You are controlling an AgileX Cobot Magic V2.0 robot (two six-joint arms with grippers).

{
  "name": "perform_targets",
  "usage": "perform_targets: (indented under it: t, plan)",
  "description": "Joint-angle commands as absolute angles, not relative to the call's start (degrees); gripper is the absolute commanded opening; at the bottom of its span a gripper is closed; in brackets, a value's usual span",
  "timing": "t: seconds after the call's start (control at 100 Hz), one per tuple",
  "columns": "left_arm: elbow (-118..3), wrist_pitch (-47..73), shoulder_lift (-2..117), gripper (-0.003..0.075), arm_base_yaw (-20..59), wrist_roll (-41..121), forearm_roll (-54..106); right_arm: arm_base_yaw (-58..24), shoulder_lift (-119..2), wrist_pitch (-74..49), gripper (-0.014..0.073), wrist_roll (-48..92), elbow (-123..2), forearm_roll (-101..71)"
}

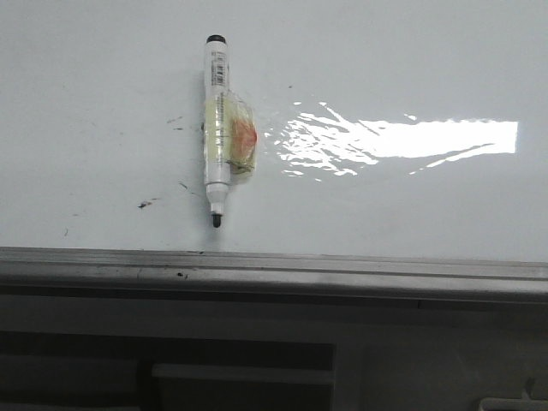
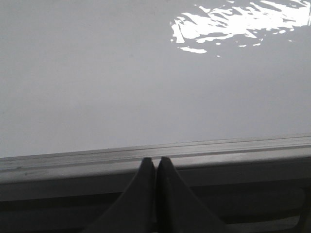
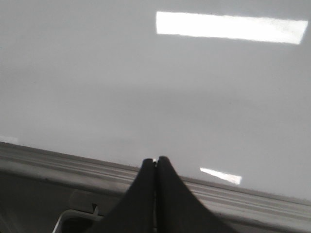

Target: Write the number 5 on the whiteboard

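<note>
The whiteboard (image 1: 411,60) is large, glossy and white, with bright glare and a grey metal edge rail (image 1: 342,272) along its near side. A white marker (image 1: 217,128) with a black tip lies on it, tip toward the rail, with yellowish tape and an orange patch round its middle. No number 5 shows on the board, only small black smudges. Neither gripper shows in the front view. My left gripper (image 2: 156,160) is shut and empty over the rail (image 2: 73,162). My right gripper (image 3: 155,159) is shut and empty at the board's (image 3: 146,87) edge.
Small black smudges and specks (image 1: 147,204) lie left of the marker. Below the rail in the front view is a dark grey frame with recesses (image 1: 240,377). A strip of glare (image 1: 428,137) lies right of the marker.
</note>
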State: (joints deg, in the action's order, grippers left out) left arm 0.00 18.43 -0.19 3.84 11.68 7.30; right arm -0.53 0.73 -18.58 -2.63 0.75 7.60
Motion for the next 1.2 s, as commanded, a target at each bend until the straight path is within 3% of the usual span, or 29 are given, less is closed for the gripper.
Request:
perform_targets:
  t: [0.0, 0.94, 1.19]
  plan:
    - [1.4, 13.9, -1.8, -0.0020, 4.0, 11.3, 7.7, -0.3, 1.6, -17.8, -0.0063, -2.4, 1.9, 8.5]
    - [1.4, 12.1, -1.8, -0.0020, 4.0, 11.3, 8.5, -0.3, 1.6, -15.0, -0.0063, -2.4, 1.9, 8.5]
    - [1.4, 8.3, -1.8, -0.0020, 4.0, 11.2, 49.4, -0.3, 1.6, -1.7, -0.0063, -2.4, 1.9, 5.0]
